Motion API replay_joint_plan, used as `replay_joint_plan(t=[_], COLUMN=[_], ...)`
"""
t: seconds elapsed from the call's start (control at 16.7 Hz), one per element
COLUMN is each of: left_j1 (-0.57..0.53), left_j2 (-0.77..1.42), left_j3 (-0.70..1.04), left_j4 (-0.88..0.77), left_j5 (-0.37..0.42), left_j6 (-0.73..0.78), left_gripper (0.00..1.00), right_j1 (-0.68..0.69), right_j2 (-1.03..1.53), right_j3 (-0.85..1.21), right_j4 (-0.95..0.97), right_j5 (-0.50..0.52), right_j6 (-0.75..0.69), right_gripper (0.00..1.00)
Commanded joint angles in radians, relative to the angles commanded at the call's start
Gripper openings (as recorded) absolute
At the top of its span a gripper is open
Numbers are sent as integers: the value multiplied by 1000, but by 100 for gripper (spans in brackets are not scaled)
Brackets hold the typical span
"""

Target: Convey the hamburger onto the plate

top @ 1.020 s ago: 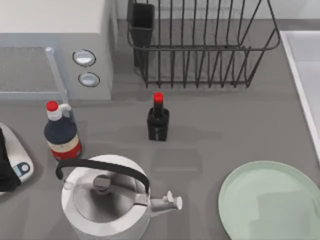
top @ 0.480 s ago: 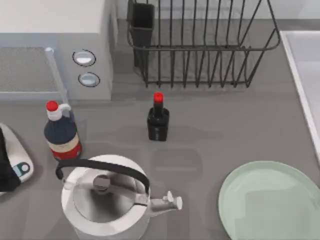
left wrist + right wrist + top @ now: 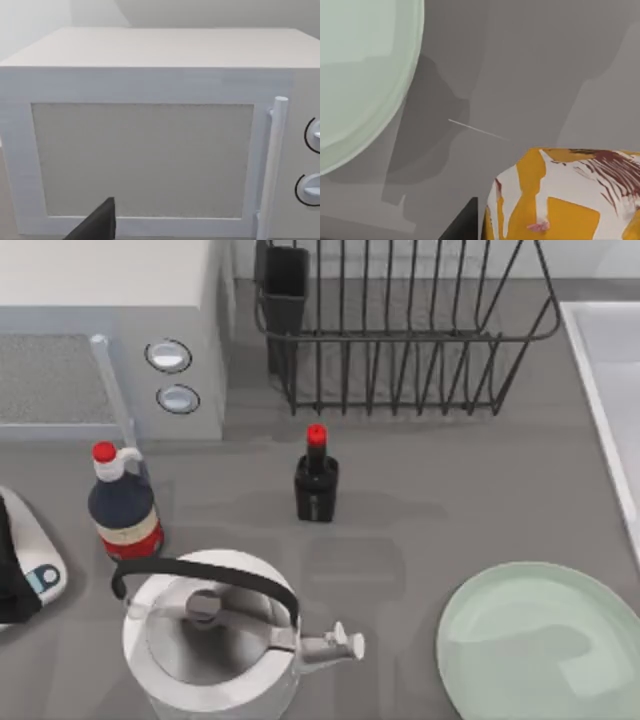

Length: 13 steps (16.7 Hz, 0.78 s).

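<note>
Hamburger (image 3: 560, 195): close under the right wrist camera, yellow-orange and white with dark red streaks, raised over the grey countertop (image 3: 530, 65); near the plate's edge, not on it.
Plate (image 3: 540, 645): pale mint-green, round, at the top view's lower right, nothing lying on it; a soft shadow falls across it.
Right gripper: a dark finger (image 3: 462, 222) sits just beside the hamburger; whether the pincer is pinching it cannot be told.
Left gripper: a dark finger (image 3: 97, 222) shows in front of the microwave door; pincer state cannot be told.
Microwave (image 3: 110, 330): white, upper left, two round knobs.
Dish rack (image 3: 400, 330): black wire, top centre.
Kettle (image 3: 215, 635): white, black handle, left of the plate, well apart.
Sauce bottles: small dark bottle (image 3: 316, 478) at centre; larger red-capped bottle (image 3: 124, 505) at left.
Kitchen scale (image 3: 35, 555): far left edge.
</note>
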Motion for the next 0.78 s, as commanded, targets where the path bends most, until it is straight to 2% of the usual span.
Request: replay_joint_plan(t=[0.42, 0.6, 0.78], left_j1=[0, 0, 0], left_j2=[0, 0, 0], left_j3=[0, 0, 0], left_j4=[0, 0, 0], left_j5=[0, 0, 0], left_j6=[0, 0, 0], left_gripper=[100, 100, 100], right_j1=[1, 1, 12], right_j2=[1, -2, 0], right_j3=[3, 22, 50], right_j4=[-4, -19, -43], right_j5=[1, 9, 21], right_j6=[25, 141, 354], right_gripper=[0, 0, 0])
